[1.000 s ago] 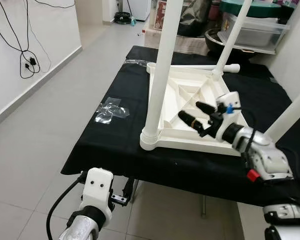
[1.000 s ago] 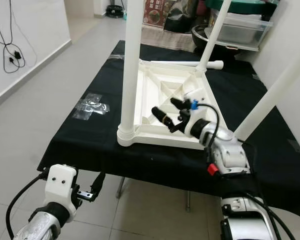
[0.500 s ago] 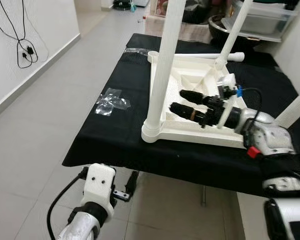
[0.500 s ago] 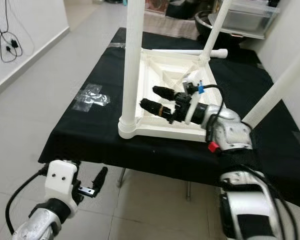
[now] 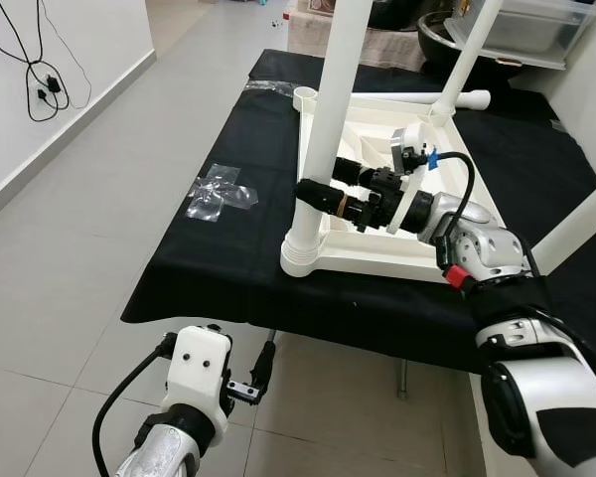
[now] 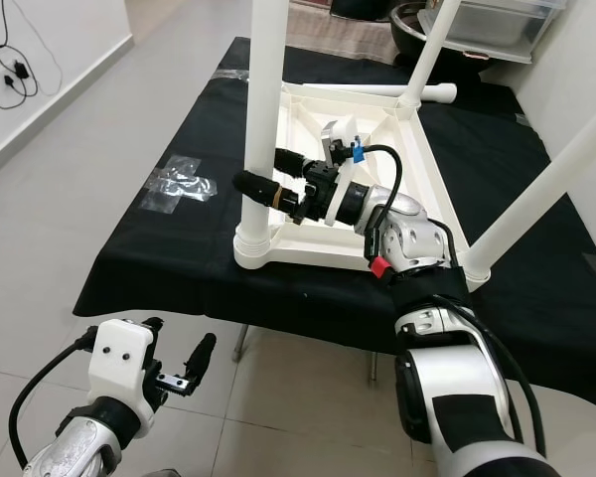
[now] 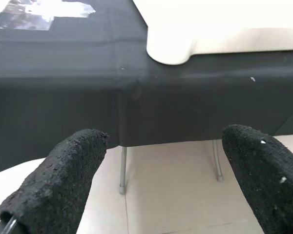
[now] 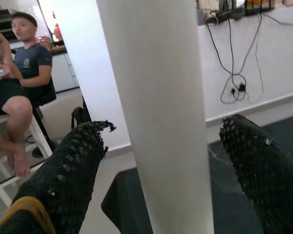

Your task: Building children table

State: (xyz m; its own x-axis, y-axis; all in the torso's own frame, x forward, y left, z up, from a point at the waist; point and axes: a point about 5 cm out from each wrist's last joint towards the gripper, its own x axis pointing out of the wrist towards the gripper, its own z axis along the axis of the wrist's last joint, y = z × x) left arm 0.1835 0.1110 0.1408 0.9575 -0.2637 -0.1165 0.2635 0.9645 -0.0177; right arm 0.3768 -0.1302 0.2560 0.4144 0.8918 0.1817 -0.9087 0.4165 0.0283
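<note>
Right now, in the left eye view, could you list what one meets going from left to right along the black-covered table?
Clear plastic wrap → near white table leg → right gripper, fingers open around that leg → slanted table leg at the right edge.

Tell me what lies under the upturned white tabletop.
The white tabletop rests on a black cloth draped over a bench; thin metal legs show beneath. The cloth hides the bench's own surface.

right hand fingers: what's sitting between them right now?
The near-left white table leg stands between the right hand fingers, gaps either side, in the right wrist view.
</note>
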